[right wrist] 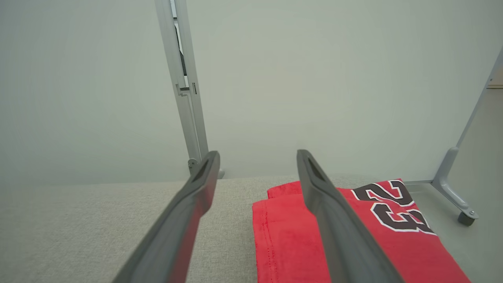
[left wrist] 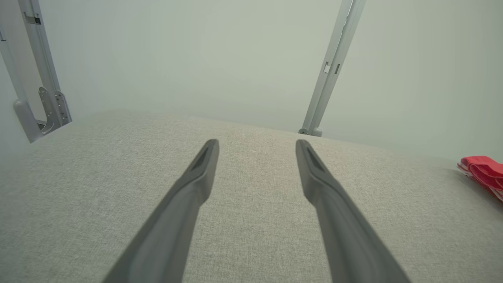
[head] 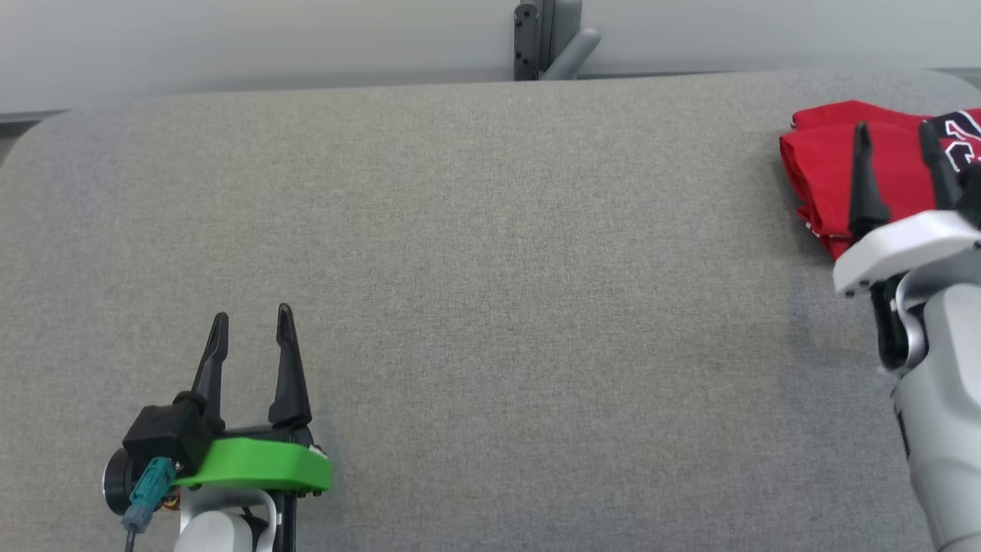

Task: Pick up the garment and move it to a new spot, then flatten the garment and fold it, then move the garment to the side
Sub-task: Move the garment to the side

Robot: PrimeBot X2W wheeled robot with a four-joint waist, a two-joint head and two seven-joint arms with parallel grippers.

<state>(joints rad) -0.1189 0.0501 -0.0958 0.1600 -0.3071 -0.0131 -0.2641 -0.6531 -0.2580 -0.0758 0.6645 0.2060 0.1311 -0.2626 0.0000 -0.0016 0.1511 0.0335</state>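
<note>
The garment (head: 824, 165) is a red jersey with black-and-white numbers, folded into a compact stack at the far right of the grey table (head: 490, 268). It also shows in the right wrist view (right wrist: 290, 239) and as a red edge in the left wrist view (left wrist: 483, 171). My right gripper (head: 897, 134) hovers over the garment's near left part, open, with nothing between its fingers (right wrist: 196, 192). Near the front left of the table my left gripper (head: 253, 316) is open and empty, far from the garment; its fingers (left wrist: 204, 165) point across bare fabric.
A grey metal frame post (head: 546, 38) stands behind the table's far edge. More frame legs (left wrist: 330, 70) and a castor (right wrist: 465, 218) stand off the table's sides against a pale wall.
</note>
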